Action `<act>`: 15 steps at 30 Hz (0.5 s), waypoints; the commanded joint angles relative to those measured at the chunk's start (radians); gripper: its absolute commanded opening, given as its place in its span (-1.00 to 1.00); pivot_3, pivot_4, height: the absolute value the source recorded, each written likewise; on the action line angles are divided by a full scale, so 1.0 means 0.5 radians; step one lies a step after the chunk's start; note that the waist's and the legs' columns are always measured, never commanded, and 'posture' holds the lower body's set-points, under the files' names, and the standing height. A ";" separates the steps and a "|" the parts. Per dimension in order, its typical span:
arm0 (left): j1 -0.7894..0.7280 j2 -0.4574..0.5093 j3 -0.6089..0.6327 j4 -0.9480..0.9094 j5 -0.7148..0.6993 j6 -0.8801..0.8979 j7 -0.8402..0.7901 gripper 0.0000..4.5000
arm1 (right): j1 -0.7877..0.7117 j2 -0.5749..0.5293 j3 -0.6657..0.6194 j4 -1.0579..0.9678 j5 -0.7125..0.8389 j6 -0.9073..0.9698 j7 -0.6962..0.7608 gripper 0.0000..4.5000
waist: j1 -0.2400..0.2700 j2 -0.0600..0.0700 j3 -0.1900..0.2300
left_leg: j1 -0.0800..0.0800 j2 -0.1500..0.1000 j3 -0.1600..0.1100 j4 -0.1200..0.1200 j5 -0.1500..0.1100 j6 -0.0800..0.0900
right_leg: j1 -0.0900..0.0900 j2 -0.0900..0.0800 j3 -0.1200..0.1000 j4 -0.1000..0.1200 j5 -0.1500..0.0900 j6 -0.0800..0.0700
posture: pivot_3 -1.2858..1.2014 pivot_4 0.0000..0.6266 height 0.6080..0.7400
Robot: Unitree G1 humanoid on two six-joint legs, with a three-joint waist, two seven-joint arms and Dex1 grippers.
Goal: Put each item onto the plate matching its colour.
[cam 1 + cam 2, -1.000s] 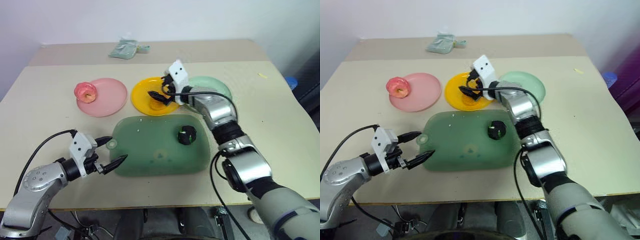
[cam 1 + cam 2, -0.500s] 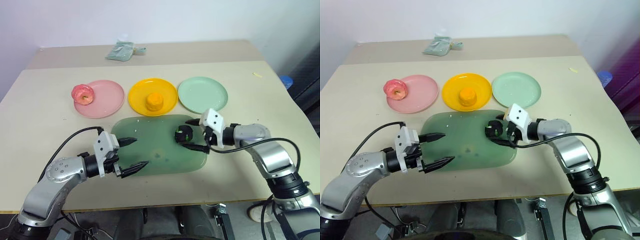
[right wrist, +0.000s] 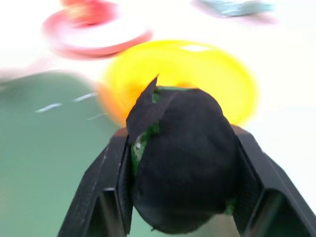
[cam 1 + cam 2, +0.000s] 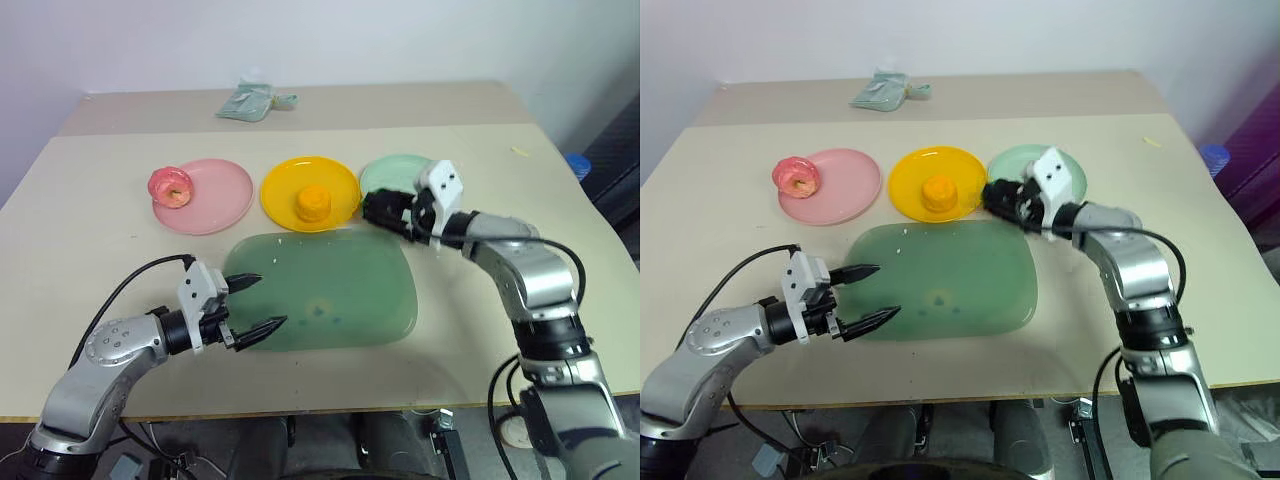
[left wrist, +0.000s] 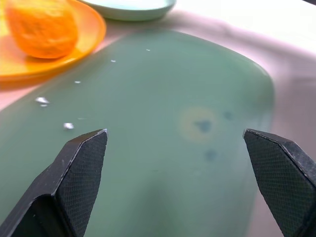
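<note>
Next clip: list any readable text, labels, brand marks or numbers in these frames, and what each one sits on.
No readable text, label, brand or number in any view.
Pink plate, yellow plate, mint plate, green tray: plain, unmarked.
White blocks on the left claw and right claw: no print visible.
Crumpled pale green packet at the table's far edge: any print is too small to read.

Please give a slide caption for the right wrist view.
Right tool grips the dark green-black item before the yellow-orange plate.
</note>
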 commanded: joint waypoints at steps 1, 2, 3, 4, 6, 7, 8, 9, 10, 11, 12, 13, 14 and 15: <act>0.015 -0.017 0.091 -0.010 -0.007 -0.048 0.041 1.00 | -0.160 0.039 -0.107 0.406 -0.103 -0.108 -0.227 0.13 | 0.011 0.000 0.000 | -0.001 0.000 0.000 -0.001 0.000 0.000 | 0.000 0.000 0.000 0.000 0.000 0.000 | 0.03 -0.52 1.00; 0.025 -0.020 0.110 -0.012 -0.009 -0.052 0.047 1.00 | -0.198 0.051 -0.112 0.480 -0.124 -0.199 -0.255 0.27 | 0.012 0.000 0.000 | -0.002 0.000 0.000 -0.001 0.000 0.000 | -0.001 0.000 0.000 -0.001 0.000 0.000 | 0.03 -0.52 1.00; 0.034 -0.023 0.122 -0.017 -0.008 -0.055 0.057 1.00 | -0.222 0.057 -0.120 0.515 -0.131 -0.275 -0.254 0.39 | 0.007 0.000 0.000 | -0.004 0.000 0.001 -0.002 0.000 0.000 | -0.003 -0.001 0.000 -0.002 0.000 0.000 | 0.03 -0.52 1.00; 0.040 -0.029 0.129 -0.024 -0.002 -0.059 0.073 1.00 | -0.238 0.057 -0.127 0.539 -0.139 -0.354 -0.247 0.62 | 0.003 0.001 0.001 | -0.005 -0.001 0.004 -0.003 0.000 0.000 | -0.005 -0.001 0.001 -0.002 0.000 0.000 | 0.03 -0.52 1.00; 0.060 -0.045 0.185 -0.017 0.003 -0.075 0.112 1.00 | -0.218 0.023 -0.093 0.518 -0.190 -0.518 -0.211 0.98 | -0.001 0.001 0.001 | -0.005 -0.001 0.013 -0.005 0.000 0.000 | -0.009 -0.002 0.006 -0.001 0.000 0.001 | 0.03 -0.52 1.00; 0.071 -0.051 0.227 0.002 0.018 -0.094 0.141 1.00 | -0.174 -0.018 -0.065 0.491 -0.220 -0.620 -0.158 0.98 | -0.002 0.001 0.001 | -0.005 0.000 0.015 -0.005 0.000 0.000 | -0.010 -0.001 0.006 -0.001 0.000 0.001 | 0.03 -0.52 1.00; 0.079 -0.057 0.262 0.020 0.048 -0.123 0.177 1.00 | -0.127 -0.062 -0.054 0.474 -0.234 -0.709 -0.089 0.98 | -0.003 0.001 0.001 | -0.005 0.000 0.016 -0.005 0.000 0.000 | -0.010 -0.001 0.007 -0.001 0.000 0.001 | 0.03 -0.52 1.00; 0.089 -0.057 0.323 0.065 0.086 -0.150 0.222 1.00 | -0.063 -0.109 -0.066 0.444 -0.222 -0.795 -0.003 0.98 | 0.000 0.001 0.001 | -0.004 0.000 0.016 -0.005 0.000 0.000 | -0.010 -0.001 0.007 -0.001 0.000 0.001 | 0.03 -0.52 1.00; 0.110 -0.053 0.420 0.142 0.137 -0.205 0.273 1.00 | 0.027 -0.168 -0.114 0.390 -0.173 -0.839 0.092 0.98 | 0.006 0.001 0.000 | -0.004 0.000 0.016 -0.005 0.000 0.000 | -0.009 0.000 0.007 -0.001 0.000 0.001 | 0.03 -0.52 1.00; 0.132 -0.052 0.504 0.203 0.168 -0.246 0.309 1.00 | 0.104 -0.216 -0.170 0.341 -0.107 -0.857 0.177 0.98 | 0.008 0.000 0.000 | -0.004 0.000 0.016 -0.005 0.000 0.001 | -0.008 0.000 0.007 -0.001 0.000 0.001 | 0.03 -0.52 1.00; 0.160 -0.054 0.597 0.262 0.177 -0.270 0.343 1.00 | 0.180 -0.267 -0.246 0.296 -0.019 -0.833 0.264 0.98 | 0.010 0.000 0.000 | -0.004 0.000 0.016 -0.005 -0.001 0.001 | -0.008 0.000 0.007 -0.002 0.000 0.001 | 0.03 -0.52 1.00; 0.175 -0.060 0.646 0.287 0.181 -0.280 0.367 1.00 | 0.222 -0.304 -0.299 0.280 0.041 -0.814 0.324 0.98 | 0.010 0.000 0.000 | -0.003 0.001 0.016 -0.005 -0.001 0.002 | -0.007 0.000 0.007 -0.003 0.000 0.001 | 0.03 -0.52 1.00; 0.200 -0.056 0.710 0.336 0.179 -0.304 0.368 1.00 | 0.276 -0.345 -0.359 0.256 0.105 -0.785 0.382 0.98 | 0.009 0.000 0.000 | -0.003 0.002 0.016 -0.005 -0.002 0.003 | -0.006 -0.001 0.007 -0.004 0.000 0.001 | 0.03 -0.52 1.00; 0.214 -0.060 0.739 0.354 0.185 -0.317 0.378 1.00 | 0.305 -0.379 -0.401 0.264 0.146 -0.775 0.429 0.98 | 0.007 0.000 0.000 | -0.003 0.003 0.018 -0.005 -0.002 0.003 | -0.006 -0.001 0.007 -0.004 0.000 0.001 | 0.03 -0.52 1.00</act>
